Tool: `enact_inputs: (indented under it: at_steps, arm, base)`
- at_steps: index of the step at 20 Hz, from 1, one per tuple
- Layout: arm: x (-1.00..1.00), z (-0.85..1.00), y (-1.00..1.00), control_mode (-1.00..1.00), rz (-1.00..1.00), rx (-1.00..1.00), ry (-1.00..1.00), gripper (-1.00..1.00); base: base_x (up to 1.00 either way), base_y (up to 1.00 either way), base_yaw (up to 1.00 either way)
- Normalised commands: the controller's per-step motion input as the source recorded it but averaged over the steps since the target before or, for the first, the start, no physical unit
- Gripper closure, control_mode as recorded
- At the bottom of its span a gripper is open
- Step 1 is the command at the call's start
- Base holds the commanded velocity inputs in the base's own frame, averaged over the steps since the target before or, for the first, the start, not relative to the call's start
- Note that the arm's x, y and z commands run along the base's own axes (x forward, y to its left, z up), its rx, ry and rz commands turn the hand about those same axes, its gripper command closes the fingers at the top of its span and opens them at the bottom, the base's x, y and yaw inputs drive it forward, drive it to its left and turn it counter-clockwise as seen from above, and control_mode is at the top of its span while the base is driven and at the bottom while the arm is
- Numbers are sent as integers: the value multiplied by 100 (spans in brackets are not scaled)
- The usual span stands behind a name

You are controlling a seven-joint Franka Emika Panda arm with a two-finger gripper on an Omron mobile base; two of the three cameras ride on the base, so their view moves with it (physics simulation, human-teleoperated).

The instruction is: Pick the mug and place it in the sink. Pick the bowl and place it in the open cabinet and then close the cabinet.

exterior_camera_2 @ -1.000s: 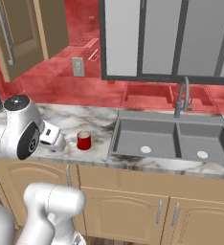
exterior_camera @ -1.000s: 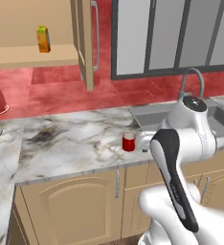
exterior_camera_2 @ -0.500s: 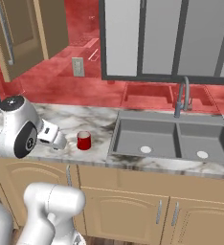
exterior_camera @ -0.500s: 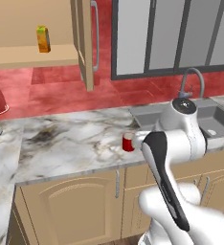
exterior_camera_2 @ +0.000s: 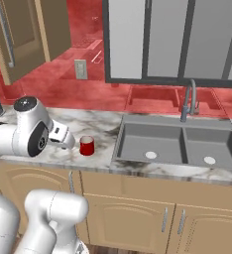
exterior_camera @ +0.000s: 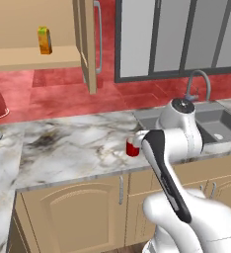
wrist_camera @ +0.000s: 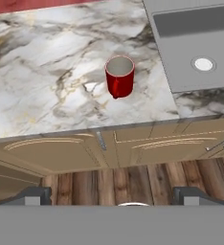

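On the left the cabinet (exterior_camera: pixel 85 44) hangs with its door swung wide, below it the marble surface (exterior_camera: pixel 73 148) carries the red mug (wrist_camera: pixel 119 76) standing upright near the front edge, the jaws wide apart and holding nothing, and the sink (exterior_camera_2: pixel 177 144) lies to the right.

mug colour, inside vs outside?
The mug is glossy red outside, pale whitish-grey inside; clearest in the hand view.

Upright red mug (wrist_camera: pixel 119 75) beside sink (wrist_camera: pixel 195 43)
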Motion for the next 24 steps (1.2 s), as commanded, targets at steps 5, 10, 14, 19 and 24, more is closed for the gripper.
enact_inputs:
  at_steps: [5,10,14,19,24]
  arm:
    - [7,-32,0,-100,0,-2,0,-100]
    - [0,-25,0,-100,0,-1,1,-100]
    - [4,-23,0,-100,-1,0,5,-100]
    - [11,-14,0,-100,-1,0,3,-100]
    - [12,-1,0,-100,0,0,0,-100]
  base:
    - [0,0,0]
    - [0,0,0]
    - [0,0,0]
    - [0,0,0]
    - [0,0,0]
